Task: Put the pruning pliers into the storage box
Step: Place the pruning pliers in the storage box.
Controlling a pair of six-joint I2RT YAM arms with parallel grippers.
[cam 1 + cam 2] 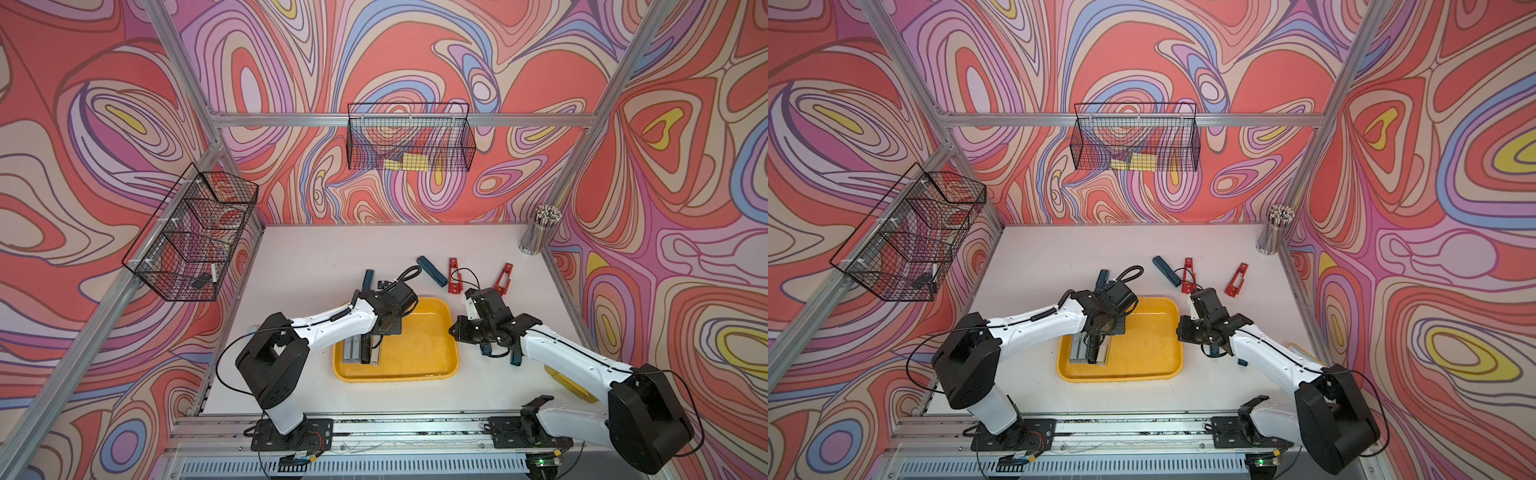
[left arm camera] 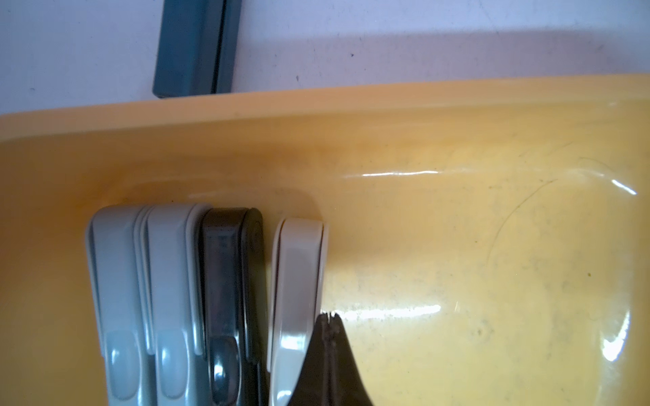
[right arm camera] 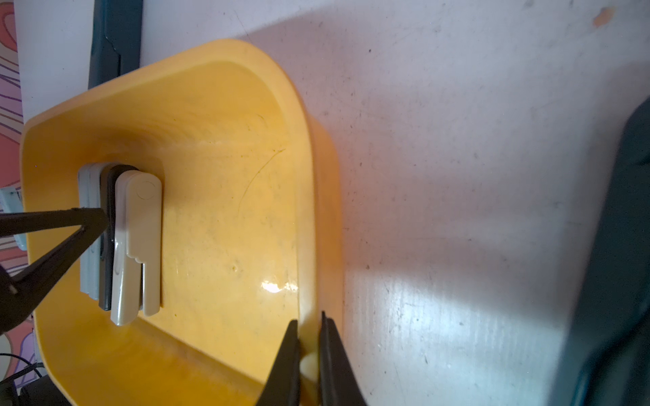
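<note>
The yellow storage box lies mid-table. Inside at its left, several pruning pliers lie side by side: two grey, one black, one beige. My left gripper points down, shut and empty, its tip beside the beige one. My right gripper is part open at the box's right rim. Loose on the table lie teal pliers, two red ones, and another teal one behind the box.
More teal pliers lie partly hidden under my right arm. A cup of white-tipped sticks stands at the back right corner. Black wire baskets hang on the back wall and the left wall.
</note>
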